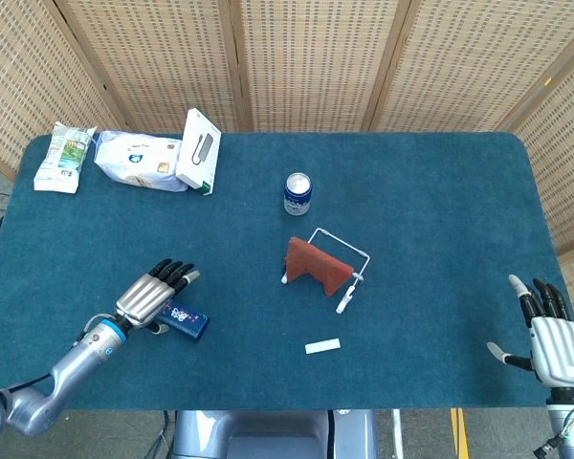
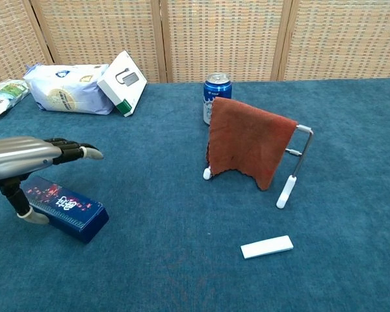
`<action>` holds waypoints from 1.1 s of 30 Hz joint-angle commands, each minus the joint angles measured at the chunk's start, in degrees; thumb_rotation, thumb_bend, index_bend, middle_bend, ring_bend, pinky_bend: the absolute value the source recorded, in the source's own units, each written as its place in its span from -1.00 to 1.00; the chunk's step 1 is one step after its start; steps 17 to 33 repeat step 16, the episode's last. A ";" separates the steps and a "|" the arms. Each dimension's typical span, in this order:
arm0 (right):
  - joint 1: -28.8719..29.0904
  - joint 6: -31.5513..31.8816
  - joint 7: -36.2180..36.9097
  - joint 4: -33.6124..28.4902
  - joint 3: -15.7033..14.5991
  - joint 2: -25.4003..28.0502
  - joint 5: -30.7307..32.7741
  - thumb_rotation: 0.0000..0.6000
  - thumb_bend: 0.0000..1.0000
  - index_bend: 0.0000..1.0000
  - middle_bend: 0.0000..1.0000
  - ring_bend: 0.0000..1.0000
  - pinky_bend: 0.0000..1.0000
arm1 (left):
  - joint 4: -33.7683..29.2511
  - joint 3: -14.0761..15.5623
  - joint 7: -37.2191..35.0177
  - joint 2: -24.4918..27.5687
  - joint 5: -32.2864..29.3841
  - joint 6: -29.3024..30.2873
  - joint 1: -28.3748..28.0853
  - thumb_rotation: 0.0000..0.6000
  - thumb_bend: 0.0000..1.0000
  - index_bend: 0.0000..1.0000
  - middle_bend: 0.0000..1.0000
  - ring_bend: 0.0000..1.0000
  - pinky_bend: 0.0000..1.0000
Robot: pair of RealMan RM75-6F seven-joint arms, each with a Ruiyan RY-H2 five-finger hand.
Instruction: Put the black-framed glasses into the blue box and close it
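On the blue-covered table (image 1: pixel 440 210), the left hand (image 2: pixel 16 159) hovers flat over the blue box (image 2: pixel 65 209), its fingers (image 2: pixel 71 151) stretched forward, spread and holding nothing, with the thumb down at the box's near end. The box lies shut directly beneath those fingers, apparently untouched except perhaps by the thumb. The right hand (image 1: pixel 553 335) rests far from the fingers at the table's opposite edge, also splayed and empty. No black-framed glasses can be seen in either view, so they are likely already inside, and the task looks to be at its closing step. The next move would be a check that the lid is seated, then lifting the hand away.
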 commanded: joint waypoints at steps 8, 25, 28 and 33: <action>-0.03 0.14 -0.34 -0.11 0.02 -0.08 0.00 1.00 -0.74 -1.00 -0.64 -1.00 -1.00 | -10.69 -1.25 -0.93 10.97 0.20 12.24 5.97 1.00 -1.00 -1.00 -1.00 -1.00 -1.00; -0.19 0.55 -0.75 0.10 0.01 -0.30 -0.15 1.00 -0.74 -1.00 -0.64 -1.00 -1.00 | -14.88 -2.75 1.76 13.27 -6.51 34.58 21.39 1.00 -1.00 -1.00 -1.00 -1.00 -1.00; -0.19 0.55 -0.75 0.10 0.01 -0.30 -0.15 1.00 -0.74 -1.00 -0.64 -1.00 -1.00 | -14.88 -2.75 1.76 13.27 -6.51 34.58 21.39 1.00 -1.00 -1.00 -1.00 -1.00 -1.00; -0.19 0.55 -0.75 0.10 0.01 -0.30 -0.15 1.00 -0.74 -1.00 -0.64 -1.00 -1.00 | -14.88 -2.75 1.76 13.27 -6.51 34.58 21.39 1.00 -1.00 -1.00 -1.00 -1.00 -1.00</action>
